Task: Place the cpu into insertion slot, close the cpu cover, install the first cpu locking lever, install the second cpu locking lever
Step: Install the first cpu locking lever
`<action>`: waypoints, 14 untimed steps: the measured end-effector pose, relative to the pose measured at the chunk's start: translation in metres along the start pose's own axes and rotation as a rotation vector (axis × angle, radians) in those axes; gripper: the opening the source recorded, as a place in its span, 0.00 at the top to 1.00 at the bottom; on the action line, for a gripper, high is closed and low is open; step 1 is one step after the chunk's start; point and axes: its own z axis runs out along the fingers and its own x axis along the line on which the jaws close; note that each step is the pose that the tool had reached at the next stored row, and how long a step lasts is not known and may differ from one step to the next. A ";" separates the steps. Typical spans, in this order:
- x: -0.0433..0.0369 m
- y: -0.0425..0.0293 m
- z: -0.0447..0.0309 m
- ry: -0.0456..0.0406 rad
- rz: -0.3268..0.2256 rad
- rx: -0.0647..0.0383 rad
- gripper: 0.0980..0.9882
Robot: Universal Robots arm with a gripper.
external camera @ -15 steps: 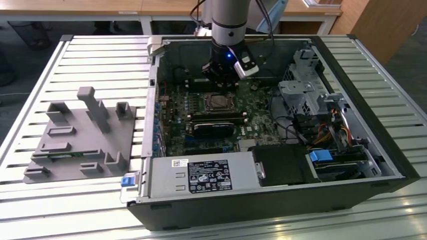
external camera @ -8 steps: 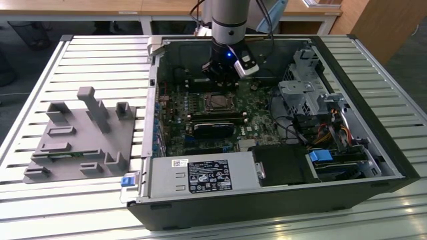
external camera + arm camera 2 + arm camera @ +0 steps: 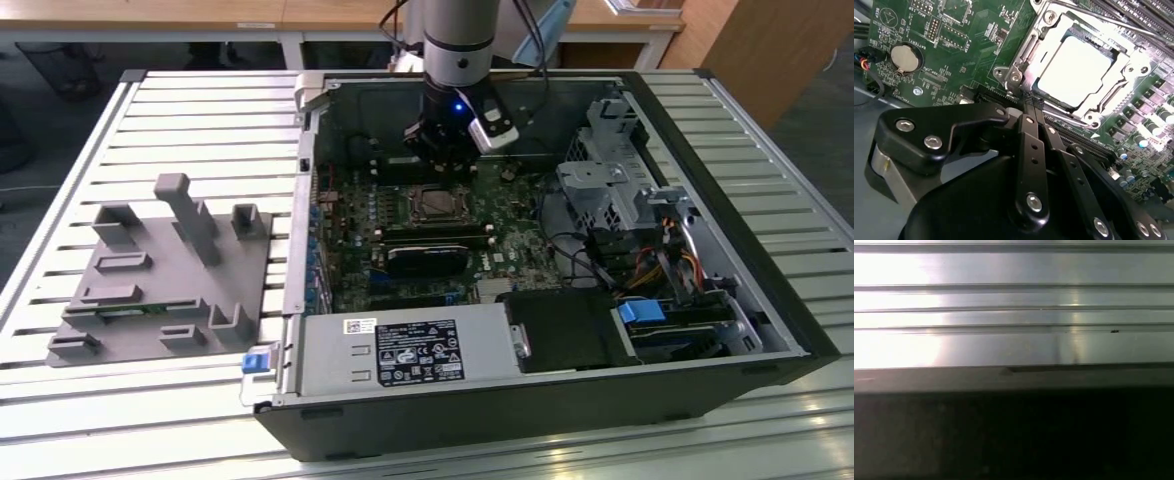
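Your cpu point(image 3: 1078, 70) already sits in the insertion slot point(image 3: 1126, 57), its pale metal top lying flat and square inside the socket in the second wrist view — so the first step reads as done. The cpu cover point(image 3: 1114, 90) looks to be down as well: the silver frame plate lies around the chip with the top showing through its window, and I would judge that step finished too, though whether it is fully seated you cannot confirm from this angle. The levers are the open question. A thin metal rod runs along the far edge of the socket and another piece of bright metal stands near the corner closest to the end effector point(image 3: 1033, 102), but you cannot tell whether either lever is hooked under its catch. The end effector has its two black fingers point(image 3: 1029, 125) drawn together to a narrow point with nothing between them, the tips right at the socket's near corner — touching or just short of it, I cannot say which. In the exterior view the arm stands inside the open computer case point(image 3: 694, 330) on the slatted table point(image 3: 174, 110), with the end effector point(image 3: 445, 160) just beyond the socket, and the grey fixture point(image 3: 160, 270) on that view's left sits well apart.
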 end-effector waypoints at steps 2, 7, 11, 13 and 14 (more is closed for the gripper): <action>0.0000 0.0000 0.0011 -0.0002 0.000 0.005 0.97; 0.0001 0.0002 0.0033 -0.0006 -0.001 0.018 0.97; 0.0001 0.0006 0.0048 -0.0007 -0.001 0.026 0.97; 0.0000 0.0011 0.0056 -0.0007 -0.001 0.027 0.97; -0.0001 0.0013 0.0060 -0.0008 -0.001 0.027 0.97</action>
